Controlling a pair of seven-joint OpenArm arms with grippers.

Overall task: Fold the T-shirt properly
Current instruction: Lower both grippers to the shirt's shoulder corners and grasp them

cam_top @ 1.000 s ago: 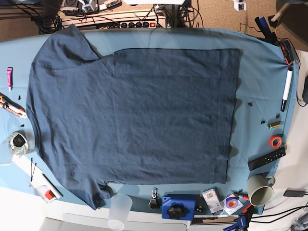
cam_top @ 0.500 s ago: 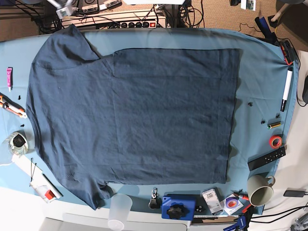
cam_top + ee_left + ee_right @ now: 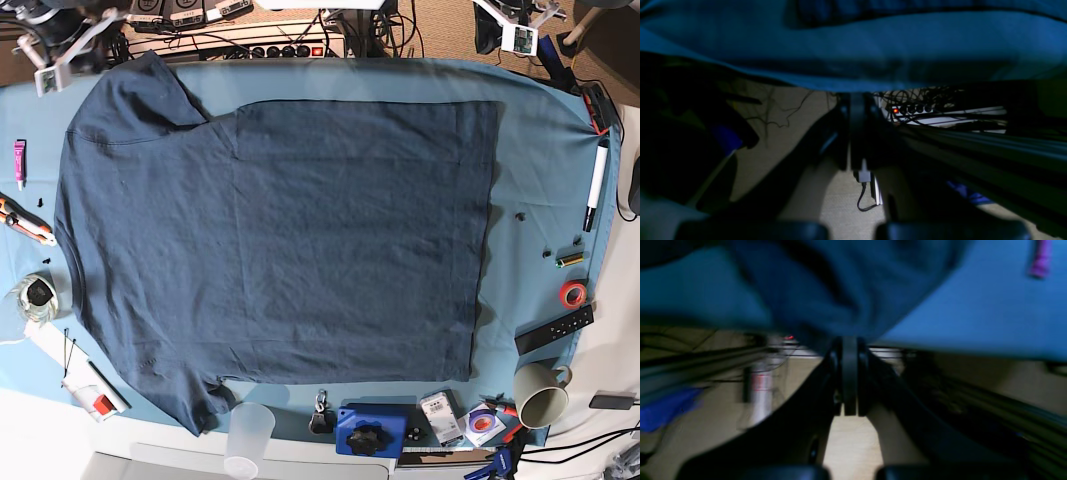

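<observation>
The dark navy T-shirt point(image 3: 270, 240) lies spread flat on the sky-blue table cloth point(image 3: 530, 160), collar to the left and hem to the right. The right gripper point(image 3: 55, 50) hovers off the far left corner by the upper sleeve. In the right wrist view its jaws point(image 3: 849, 343) are shut and empty, just off the sleeve point(image 3: 840, 290). The left gripper point(image 3: 512, 28) is off the far right corner. In the left wrist view it point(image 3: 857, 106) is shut and empty, beyond the cloth's edge point(image 3: 873, 50), with a strip of the T-shirt point(image 3: 873, 8) at the top.
Along the front edge stand a clear cup point(image 3: 248, 435), a blue box point(image 3: 370, 430) and a mug point(image 3: 540, 395). A marker point(image 3: 596, 185), red tape roll point(image 3: 572, 293) and remote point(image 3: 555, 330) lie at the right. A pink tube point(image 3: 19, 163) lies at the left. A power strip point(image 3: 285, 50) sits behind the table.
The right arm has swung left along the far edge to the top left corner. The left arm has come further into view at the top right. The T-shirt has not moved.
</observation>
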